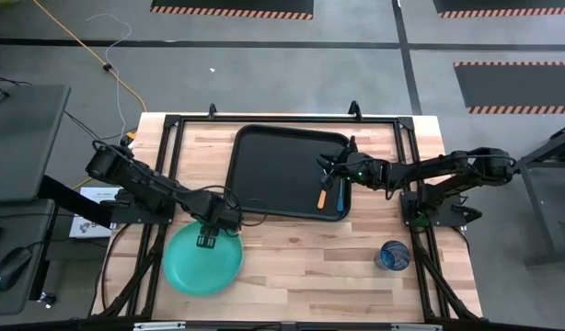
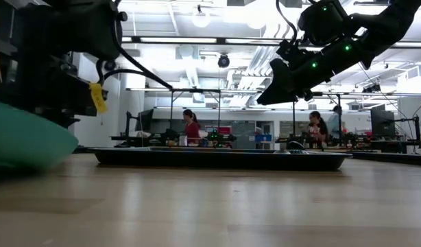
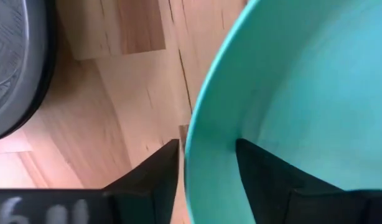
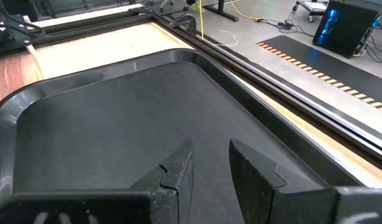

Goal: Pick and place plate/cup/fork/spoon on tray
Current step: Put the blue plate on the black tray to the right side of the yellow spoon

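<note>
The turquoise plate point(image 1: 202, 265) lies at the table's near left; it also shows at the left of the low view point(image 2: 25, 140). My left gripper point(image 1: 209, 239) is at its far rim, closing on it. The black tray point(image 1: 273, 175) sits at the table's far middle, with an orange utensil point(image 1: 322, 196) and a blue utensil point(image 1: 339, 199) lying along its right side. My right gripper point(image 1: 330, 171) hovers open and empty above the tray's right part. The dark-blue cup point(image 1: 394, 256) stands at the near right, untouched. My left gripper holds its two fingers astride the plate's far rim point(image 3: 200, 155), one finger point(image 3: 157, 177) outside the rim and one point(image 3: 265, 177) inside the dish. The fingers come from above, nearly straight down. In the low view the plate looks tilted, its lower part at the table.
A black metal frame point(image 1: 264, 119) runs round the table's far part and sides. Bare wood lies between the plate and the cup. People sit at desks in the room beyond the table point(image 2: 191, 127).
</note>
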Action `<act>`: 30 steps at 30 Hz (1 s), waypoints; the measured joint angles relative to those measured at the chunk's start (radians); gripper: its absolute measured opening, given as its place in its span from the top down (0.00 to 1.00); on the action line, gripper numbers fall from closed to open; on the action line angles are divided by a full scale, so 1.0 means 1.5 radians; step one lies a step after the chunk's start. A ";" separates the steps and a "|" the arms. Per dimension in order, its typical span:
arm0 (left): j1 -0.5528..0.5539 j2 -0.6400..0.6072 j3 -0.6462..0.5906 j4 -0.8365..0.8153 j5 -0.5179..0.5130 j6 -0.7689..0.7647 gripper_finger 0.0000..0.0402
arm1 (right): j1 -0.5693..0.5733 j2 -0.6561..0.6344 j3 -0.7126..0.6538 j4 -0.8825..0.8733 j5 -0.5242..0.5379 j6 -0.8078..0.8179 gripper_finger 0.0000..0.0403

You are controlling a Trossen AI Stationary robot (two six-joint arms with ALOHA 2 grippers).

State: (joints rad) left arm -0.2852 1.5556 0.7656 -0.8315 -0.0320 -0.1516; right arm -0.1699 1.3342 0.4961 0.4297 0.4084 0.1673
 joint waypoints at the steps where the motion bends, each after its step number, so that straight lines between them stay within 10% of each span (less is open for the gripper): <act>1: 0.000 -0.002 0.000 0.000 -0.001 0.002 0.65 | 0.000 0.000 0.000 0.000 0.000 0.000 0.77; 10: 0.004 -0.031 0.002 -0.010 0.005 0.029 0.96 | 0.000 0.000 0.000 0.000 0.000 0.000 0.77; 30: 0.056 -0.227 0.099 -0.062 0.012 0.014 1.00 | 0.000 0.000 0.000 -0.001 -0.030 0.000 0.77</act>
State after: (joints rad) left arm -0.2014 1.2147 0.9145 -0.9238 -0.0141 -0.1299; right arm -0.1696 1.3342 0.4961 0.4280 0.3635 0.1677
